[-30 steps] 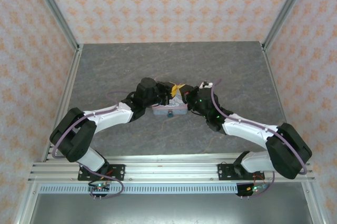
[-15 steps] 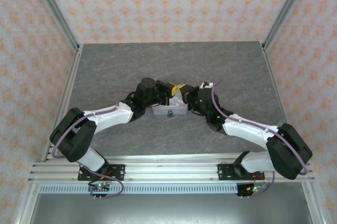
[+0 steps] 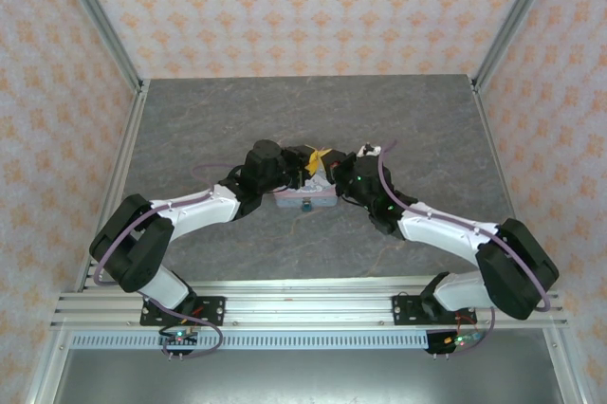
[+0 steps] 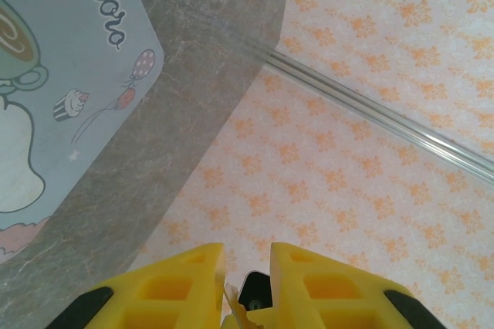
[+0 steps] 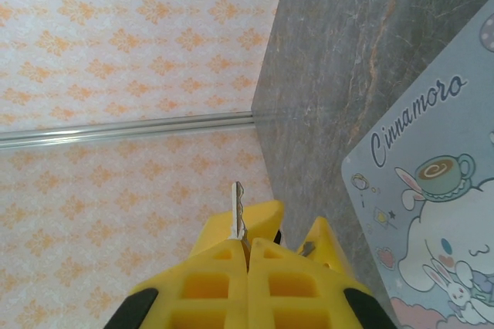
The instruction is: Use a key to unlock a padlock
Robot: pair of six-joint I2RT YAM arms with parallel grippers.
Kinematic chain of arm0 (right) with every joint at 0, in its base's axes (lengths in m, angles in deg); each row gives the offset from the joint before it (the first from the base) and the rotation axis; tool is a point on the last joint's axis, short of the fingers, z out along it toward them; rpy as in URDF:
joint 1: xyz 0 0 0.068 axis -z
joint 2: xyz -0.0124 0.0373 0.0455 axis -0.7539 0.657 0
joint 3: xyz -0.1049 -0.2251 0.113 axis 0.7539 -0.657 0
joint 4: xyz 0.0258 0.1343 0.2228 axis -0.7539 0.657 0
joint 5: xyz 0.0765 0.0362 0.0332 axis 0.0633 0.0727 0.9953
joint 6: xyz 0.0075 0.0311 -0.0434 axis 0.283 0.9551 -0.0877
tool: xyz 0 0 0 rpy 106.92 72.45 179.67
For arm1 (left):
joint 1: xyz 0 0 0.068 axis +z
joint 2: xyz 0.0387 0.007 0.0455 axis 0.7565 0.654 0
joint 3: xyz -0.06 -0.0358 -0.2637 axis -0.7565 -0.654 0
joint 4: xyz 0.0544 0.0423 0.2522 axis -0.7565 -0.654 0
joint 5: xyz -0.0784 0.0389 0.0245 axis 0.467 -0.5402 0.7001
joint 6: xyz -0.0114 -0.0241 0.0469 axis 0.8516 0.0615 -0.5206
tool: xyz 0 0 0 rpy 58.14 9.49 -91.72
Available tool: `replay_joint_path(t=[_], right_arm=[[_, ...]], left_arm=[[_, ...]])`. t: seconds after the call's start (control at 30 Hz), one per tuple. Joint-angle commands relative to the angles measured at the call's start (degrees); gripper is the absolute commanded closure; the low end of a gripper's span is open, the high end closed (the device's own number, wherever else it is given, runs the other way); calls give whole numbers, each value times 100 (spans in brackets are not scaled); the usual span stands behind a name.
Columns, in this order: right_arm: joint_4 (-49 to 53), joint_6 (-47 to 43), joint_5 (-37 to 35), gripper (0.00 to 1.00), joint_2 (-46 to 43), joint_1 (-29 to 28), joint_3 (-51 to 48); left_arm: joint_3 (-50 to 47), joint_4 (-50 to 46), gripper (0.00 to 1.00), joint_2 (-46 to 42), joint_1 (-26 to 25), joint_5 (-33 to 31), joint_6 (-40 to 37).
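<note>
R tool [image 5: 247, 246] clenched on key [image 5: 238, 210], blade poking past tips. L tool [image 4: 247, 266] fingers slightly apart, nothing btwn. Padlock [image 3: 306, 205] at near edge of tin [image 3: 322, 197], mid-surface [image 3: 190, 119].

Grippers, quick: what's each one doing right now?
Left gripper: slightly open, nothing clearly held.
Right gripper: closed on the key.

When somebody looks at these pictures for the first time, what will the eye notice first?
At the middle of the grey stone-look table, the left arm and the right arm meet over a pastel blue tin box with a cartoon dog. In the right wrist view, the yellow right tool pinches a thin grey metal key, its blade sticking out ahead.
</note>
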Motion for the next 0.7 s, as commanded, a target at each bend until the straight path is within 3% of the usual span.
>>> replay_joint_path(t=[0.0, 0.4, 0.67], right_arm=[[-306, 64, 43, 100, 95, -38, 229], [-343, 80, 97, 100, 185, -82, 398], [-468, 164, -26, 100, 125, -91, 87]], left_arm=[[33, 208, 76, 105, -50, -20, 0], [28, 315, 68, 184, -46, -52, 53], [24, 350, 78, 171, -51, -81, 64]])
